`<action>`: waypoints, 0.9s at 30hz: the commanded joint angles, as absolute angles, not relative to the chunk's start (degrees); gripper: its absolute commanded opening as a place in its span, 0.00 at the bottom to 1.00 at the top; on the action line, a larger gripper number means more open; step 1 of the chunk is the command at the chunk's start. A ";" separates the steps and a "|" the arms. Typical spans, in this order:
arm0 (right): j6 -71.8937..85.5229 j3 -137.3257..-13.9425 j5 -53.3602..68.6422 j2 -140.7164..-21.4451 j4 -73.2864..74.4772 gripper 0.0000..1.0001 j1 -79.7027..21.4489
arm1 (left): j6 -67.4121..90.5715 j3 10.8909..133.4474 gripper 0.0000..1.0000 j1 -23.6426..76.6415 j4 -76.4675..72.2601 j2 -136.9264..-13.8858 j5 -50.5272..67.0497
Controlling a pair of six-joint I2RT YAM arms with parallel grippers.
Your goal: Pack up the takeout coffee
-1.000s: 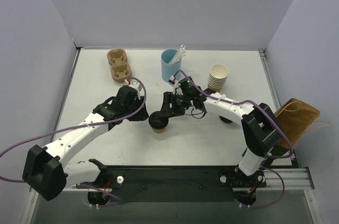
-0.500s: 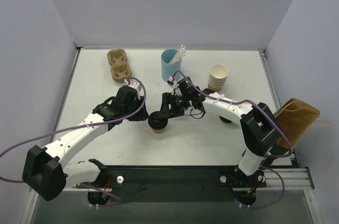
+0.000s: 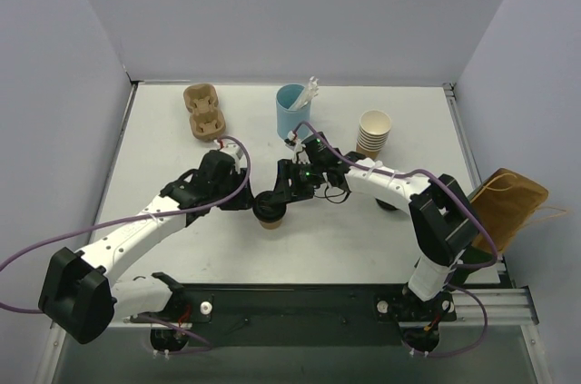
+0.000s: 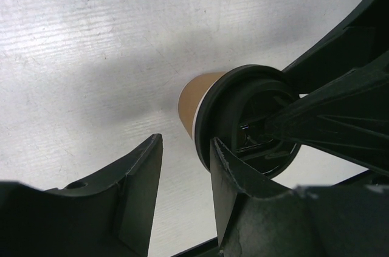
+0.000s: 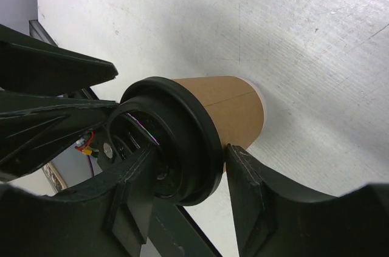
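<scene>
Top view: coffee cup [image 3: 270,221] stood upright near the middle of the table [image 3: 163,157], black lid [image 3: 269,208] on it. Left gripper [image 3: 251,201] sat at the cup's left side. Right gripper [image 3: 275,195] sat at its upper right, over the lid. Finger gaps couldn't be resolved from here. Along the back of the table were a 2-slot brown cup carrier [image 3: 201,112] on the left, a blue cup [image 3: 290,110] with white sticks in the middle and a stack of cream cups [image 3: 373,132] on the right, all well apart from the coffee cup. A brown bag [image 3: 510,202] lay past the table's right edge

Left wrist view: the left gripper's 2 fingers [image 4: 137,190] were apart, with only bare table between them. The cup was outside that gap, its lid rim just beside the tip of the finger on the picture's right; contact couldn't be told. The tan cup wall showed behind the lid. 1 finger of the right gripper [image 4: 328,111] reached across the lid top

Right wrist view: the right gripper's fingers [image 5: 249,196] were spread and straddled the lid's edge, 1 over the lid top and 1 just outside the rim by the cup wall. Whether they actually pinched the rim couldn't be told. The left gripper's dark fingers showed at the picture's left, close to the lid
</scene>
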State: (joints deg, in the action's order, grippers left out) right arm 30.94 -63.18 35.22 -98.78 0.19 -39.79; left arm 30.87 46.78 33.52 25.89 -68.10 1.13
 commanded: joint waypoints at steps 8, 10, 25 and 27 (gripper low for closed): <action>28.92 -60.47 34.72 -100.90 -1.40 0.44 -39.38 | 34.80 40.17 0.41 33.57 21.27 -68.91 1.32; 29.18 -59.94 34.28 -100.81 -2.10 0.44 -39.46 | 35.42 39.38 0.39 33.57 21.62 -69.08 0.45; 29.62 -52.30 31.38 -100.46 -6.42 0.41 -39.02 | 42.79 27.17 0.35 35.42 20.04 -68.03 -2.99; 29.71 -52.12 30.85 -99.93 -6.33 0.40 -39.02 | 43.41 26.20 0.35 36.21 19.07 -67.16 -2.46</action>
